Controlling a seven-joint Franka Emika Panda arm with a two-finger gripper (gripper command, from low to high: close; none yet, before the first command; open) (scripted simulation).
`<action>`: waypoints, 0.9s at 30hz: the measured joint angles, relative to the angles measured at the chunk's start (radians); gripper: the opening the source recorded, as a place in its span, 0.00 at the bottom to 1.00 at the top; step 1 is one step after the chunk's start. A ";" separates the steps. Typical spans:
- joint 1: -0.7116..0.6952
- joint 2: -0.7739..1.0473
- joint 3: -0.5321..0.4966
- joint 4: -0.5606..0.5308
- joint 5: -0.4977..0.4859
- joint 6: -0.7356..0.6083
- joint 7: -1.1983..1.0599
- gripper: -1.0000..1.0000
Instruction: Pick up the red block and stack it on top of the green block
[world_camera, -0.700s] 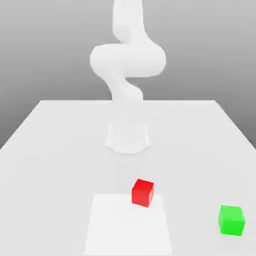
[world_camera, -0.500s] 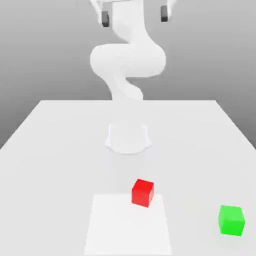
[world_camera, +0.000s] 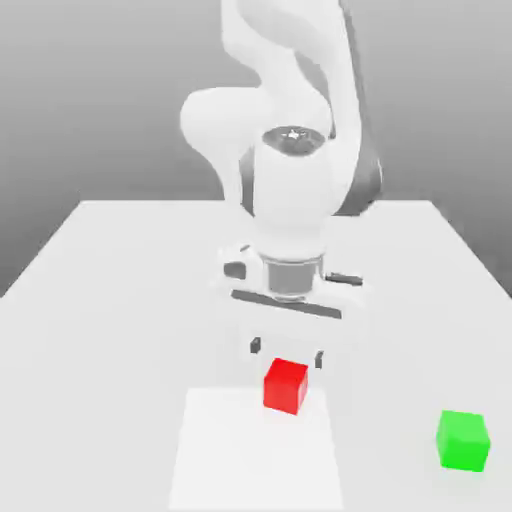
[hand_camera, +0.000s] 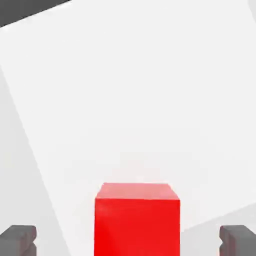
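Red block (hand_camera: 137, 220) cut off below

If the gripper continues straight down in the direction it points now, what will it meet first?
Most likely the red block. The gripper is open and points down at the table. In the hand view the block lies between the two fingertips, so they would probably pass on either side of it, though depth is uncertain.

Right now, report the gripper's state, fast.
Gripper: open, holding nothing; its fingertips stand apart on either side of the red block, above it.
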 joint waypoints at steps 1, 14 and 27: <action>0.024 0.039 -0.030 0.004 -0.027 0.033 0.021 0.50; 0.056 -0.008 -0.045 -0.004 0.019 -0.006 -0.009 0.00; 0.195 -0.062 0.019 0.201 -0.037 -0.268 -0.312 0.00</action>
